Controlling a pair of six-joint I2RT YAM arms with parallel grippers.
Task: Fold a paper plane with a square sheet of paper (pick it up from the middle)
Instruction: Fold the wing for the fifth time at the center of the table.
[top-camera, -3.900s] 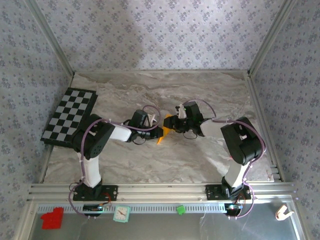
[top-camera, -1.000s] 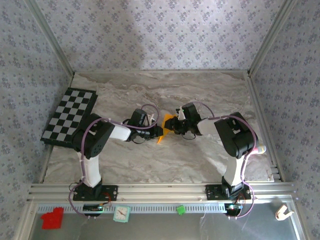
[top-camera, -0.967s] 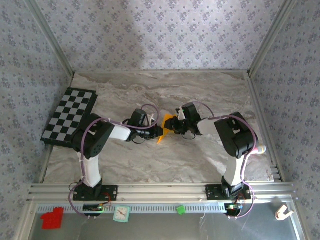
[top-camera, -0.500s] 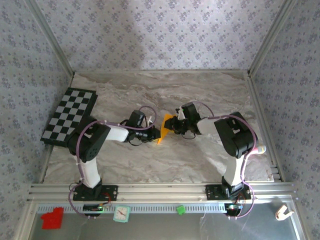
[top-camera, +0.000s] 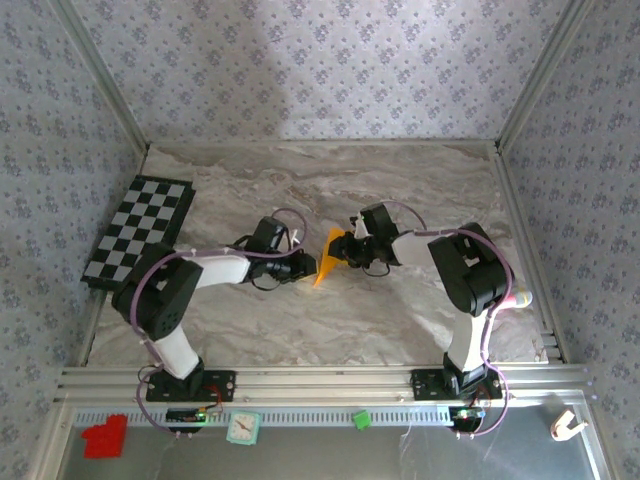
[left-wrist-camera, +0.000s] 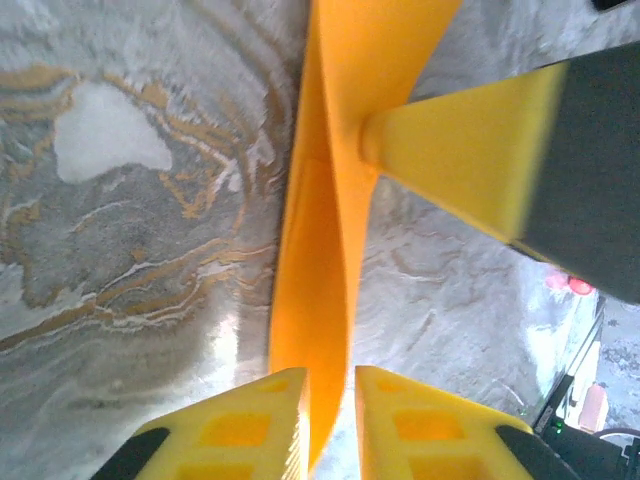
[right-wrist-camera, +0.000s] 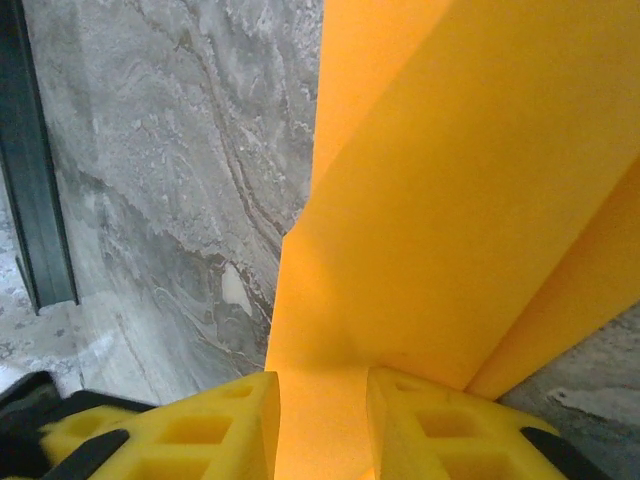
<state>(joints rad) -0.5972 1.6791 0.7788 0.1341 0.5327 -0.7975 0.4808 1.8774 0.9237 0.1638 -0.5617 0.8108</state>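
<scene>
Mid-fold. The creased orange paper (top-camera: 326, 262) stands on edge at table (top-camera: 400, 180) centre. Left gripper (left-wrist-camera: 330, 378) pinches its tip narrowly and right gripper (right-wrist-camera: 322, 380) clamps the flap. Next, I judge, comes aligning the edges and pressing the crease.

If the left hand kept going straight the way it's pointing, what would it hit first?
The folded orange paper, which sits between the left hand fingers. Just beyond it, a yellow finger of the right hand looks to lie near the same line, though depth is hard to judge.

Matt, smooth sheet of paper (left-wrist-camera: 330, 200); table (top-camera: 300, 180) marble-look w/ slight sheen; left claw (left-wrist-camera: 330, 392) yellow plastic.
</scene>
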